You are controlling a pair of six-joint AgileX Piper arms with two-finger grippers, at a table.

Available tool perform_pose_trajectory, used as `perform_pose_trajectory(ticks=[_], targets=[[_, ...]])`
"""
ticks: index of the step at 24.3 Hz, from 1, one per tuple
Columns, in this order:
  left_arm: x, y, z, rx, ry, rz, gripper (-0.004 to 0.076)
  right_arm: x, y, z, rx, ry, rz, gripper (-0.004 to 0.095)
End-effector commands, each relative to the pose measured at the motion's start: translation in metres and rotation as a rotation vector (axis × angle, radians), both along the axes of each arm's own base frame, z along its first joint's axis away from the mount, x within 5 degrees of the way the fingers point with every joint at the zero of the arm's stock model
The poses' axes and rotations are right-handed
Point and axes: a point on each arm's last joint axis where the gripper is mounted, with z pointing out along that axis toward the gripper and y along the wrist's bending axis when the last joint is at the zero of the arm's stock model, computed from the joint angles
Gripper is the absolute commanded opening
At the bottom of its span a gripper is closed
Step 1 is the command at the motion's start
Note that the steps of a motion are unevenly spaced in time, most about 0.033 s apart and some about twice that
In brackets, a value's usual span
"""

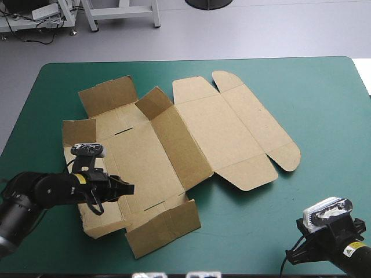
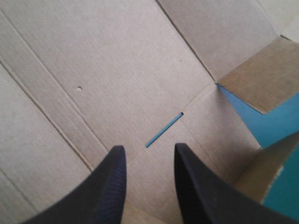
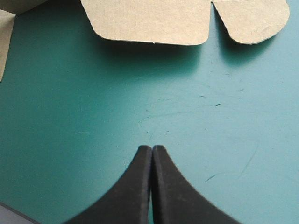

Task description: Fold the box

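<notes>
The brown box [image 1: 191, 133] lies as an open cut sheet across the table's middle. Its left end flaps [image 1: 153, 103] and the near flap [image 1: 165, 227] are partly raised. My left gripper [image 1: 128, 188] hovers over the sheet's left panel near the front. In the left wrist view this gripper [image 2: 149, 147] is open with nothing between its fingers, just short of a narrow slot [image 2: 163, 130] in the board. My right gripper [image 1: 293, 255] is at the table's front right, off the box. Its fingers [image 3: 152, 148] are shut over bare cover, with two rounded box flaps [image 3: 149, 21] ahead.
Teal-green cover [image 1: 313, 92] surrounds the box, with a wide stretch to its right. The table's front edge runs close behind the right gripper. The left arm [image 1: 40, 194] reaches in over the front left corner.
</notes>
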Motion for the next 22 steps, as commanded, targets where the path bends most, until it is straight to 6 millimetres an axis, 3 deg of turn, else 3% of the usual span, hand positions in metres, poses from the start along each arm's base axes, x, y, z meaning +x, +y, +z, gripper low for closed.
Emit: perform_pose_trajectory(ticks=[1, 4, 8, 12, 15, 20, 22], targets=[[0.024, -0.004, 0.001, 0.033, -0.026, -0.011, 0.0246, 0.005, 0.001, 0.012, 0.024, -0.070, -0.005, -0.0020], [0.047, 0.023, 0.005, 0.087, -0.020, 0.093, 0.0246, 0.005, 0.002, 0.012, 0.034, -0.064, 0.001, -0.0020], [0.042, 0.057, 0.017, 0.111, 0.025, 0.141, 0.0246, 0.005, 0.002, 0.012, 0.034, -0.058, 0.003, -0.0020], [0.031, 0.057, 0.019, 0.034, 0.024, 0.108, 0.0246, 0.004, 0.002, 0.012, 0.036, -0.056, 0.005, -0.0020], [0.022, 0.059, 0.015, 0.074, 0.059, 0.087, 0.0246, 0.005, 0.002, 0.012, 0.030, -0.059, 0.002, -0.0020], [0.007, 0.083, 0.015, 0.256, 0.043, 0.361, 0.0246, 0.004, 0.002, 0.012, 0.035, -0.054, 0.002, -0.0020], [0.002, 0.086, 0.014, 0.298, 0.078, 0.367, 0.0245, 0.004, 0.002, 0.012, 0.037, -0.055, 0.002, -0.0020]])
